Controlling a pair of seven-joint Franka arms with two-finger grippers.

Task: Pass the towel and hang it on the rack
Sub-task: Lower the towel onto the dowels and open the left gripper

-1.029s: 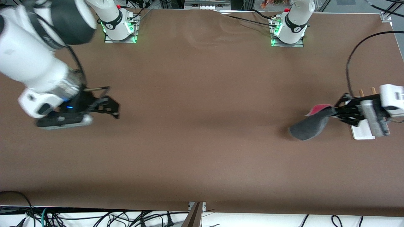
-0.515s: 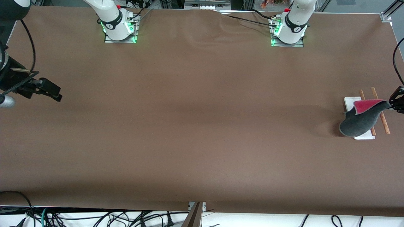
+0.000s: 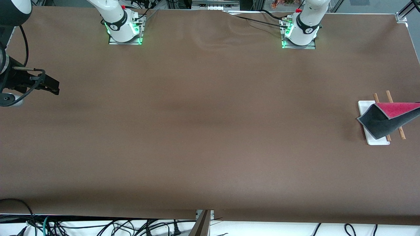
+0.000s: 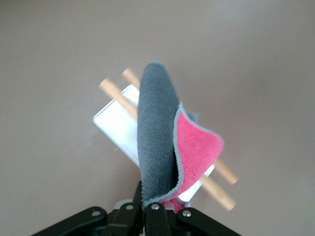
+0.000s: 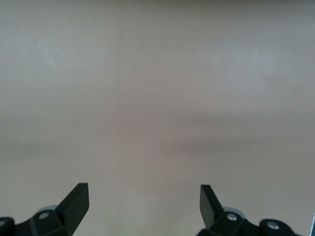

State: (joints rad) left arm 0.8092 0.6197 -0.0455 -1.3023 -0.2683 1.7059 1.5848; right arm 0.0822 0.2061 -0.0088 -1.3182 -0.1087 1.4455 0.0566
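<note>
The towel (image 3: 384, 119), pink-red on one face and dark grey on the other, hangs folded in the air over the rack. The rack has a flat white base (image 3: 364, 106) and two wooden rods (image 3: 402, 133), and stands near the left arm's end of the table. My left gripper (image 4: 147, 206) is shut on the towel's (image 4: 157, 132) edge, above the rack base (image 4: 115, 123) and rods (image 4: 110, 91); it is outside the front view. My right gripper (image 3: 54, 89) is open and empty (image 5: 142, 194) over bare table at the right arm's end.
The brown table cover (image 3: 210, 131) is bare between the two arms. The arm bases (image 3: 124, 29) (image 3: 300, 32) stand along the table's edge farthest from the front camera. Cables hang below the edge nearest that camera.
My left gripper carried the towel toward its end of the table, over the rack, and left the front view. My right gripper withdrew toward its own end of the table.
</note>
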